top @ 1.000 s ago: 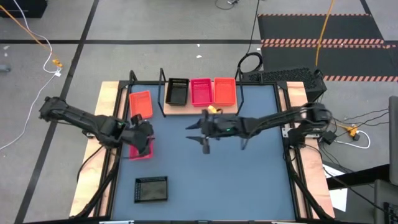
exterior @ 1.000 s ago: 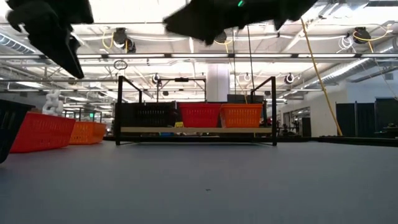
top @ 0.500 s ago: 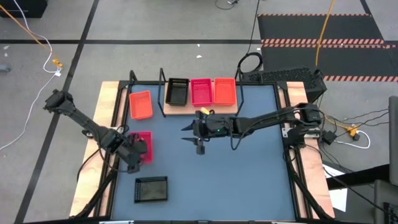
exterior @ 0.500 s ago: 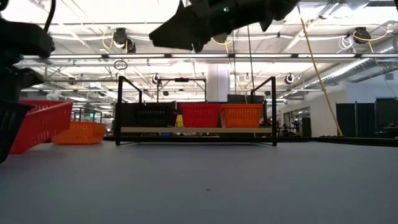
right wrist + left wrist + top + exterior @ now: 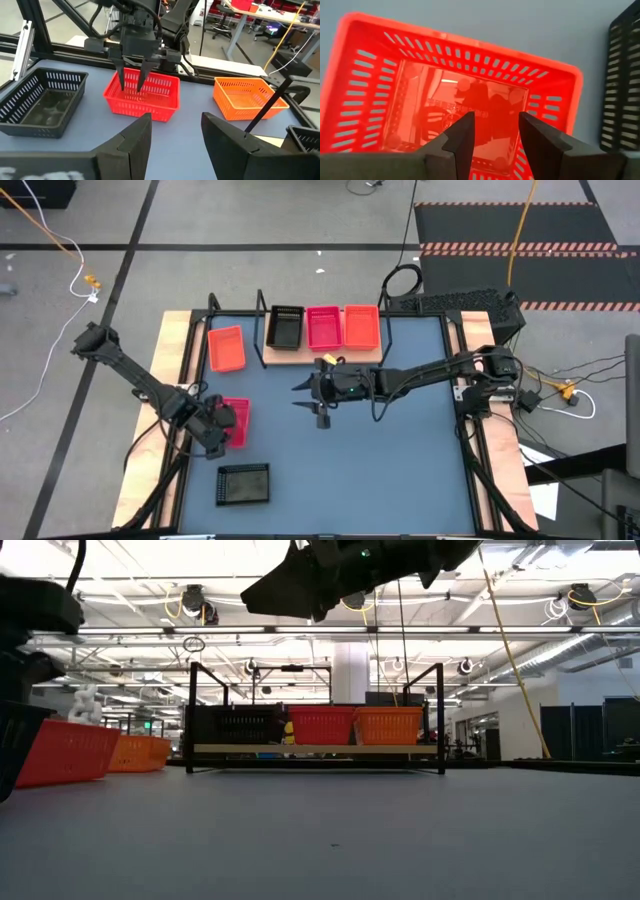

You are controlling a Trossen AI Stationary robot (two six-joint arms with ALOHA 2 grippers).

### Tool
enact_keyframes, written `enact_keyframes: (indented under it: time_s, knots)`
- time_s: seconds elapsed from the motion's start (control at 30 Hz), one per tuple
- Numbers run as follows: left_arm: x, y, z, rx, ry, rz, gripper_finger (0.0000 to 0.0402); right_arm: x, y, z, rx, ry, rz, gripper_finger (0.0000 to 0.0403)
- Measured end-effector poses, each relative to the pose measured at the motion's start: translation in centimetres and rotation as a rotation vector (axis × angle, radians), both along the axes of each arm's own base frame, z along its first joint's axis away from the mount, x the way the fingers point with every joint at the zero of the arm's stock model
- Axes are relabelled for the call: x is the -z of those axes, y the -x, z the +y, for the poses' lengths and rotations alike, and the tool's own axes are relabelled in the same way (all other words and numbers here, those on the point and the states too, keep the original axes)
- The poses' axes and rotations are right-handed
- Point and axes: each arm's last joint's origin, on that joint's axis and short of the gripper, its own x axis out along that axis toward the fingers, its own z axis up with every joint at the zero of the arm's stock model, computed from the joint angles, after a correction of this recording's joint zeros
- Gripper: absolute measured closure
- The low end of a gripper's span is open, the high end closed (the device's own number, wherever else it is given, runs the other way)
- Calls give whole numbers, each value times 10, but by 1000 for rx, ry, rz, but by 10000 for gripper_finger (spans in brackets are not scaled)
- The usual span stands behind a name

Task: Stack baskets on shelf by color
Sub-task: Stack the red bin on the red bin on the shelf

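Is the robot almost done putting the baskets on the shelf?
Not yet. The shelf holds a black, a red and an orange spot. Off it wait an orange basket, a black basket and a red basket. The left gripper hangs open over the red one; the right gripper waits open.

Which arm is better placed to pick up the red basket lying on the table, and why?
The left. Its open gripper hangs right over the red basket, fingers pointing into it. The right gripper hovers mid-table near the shelf, well away from that basket.
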Motion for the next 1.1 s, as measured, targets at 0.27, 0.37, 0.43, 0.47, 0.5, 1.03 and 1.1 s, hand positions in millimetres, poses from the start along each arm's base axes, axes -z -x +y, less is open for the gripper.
enact_keyframes:
  time_s: [0.27, 0.37, 0.43, 0.47, 0.5, 1.03, 1.1]
  knots:
    - [-32, -7, -10, 32, 53, -65, 248, -1, 0, -1, -1, 12, -7, 234]
    - [-34, -8, -15, 57, 62, -76, 248, 0, 0, -1, -1, 11, -7, 234]
    - [-32, -8, -19, 65, 56, -71, 248, 0, 0, -1, -1, 10, -7, 234]
    - [-31, -9, -21, 70, 50, -68, 248, 0, 0, -1, -1, 9, -6, 234]
    - [-29, -9, -22, 74, 36, -62, 248, 0, 0, -1, -1, 9, -6, 234]
    - [-15, -17, -34, 100, 17, 4, 247, -1, 0, 0, -4, 7, -13, 234]
    - [-15, -20, -37, 111, 31, -34, 247, -1, 0, 0, -5, 7, -13, 234]
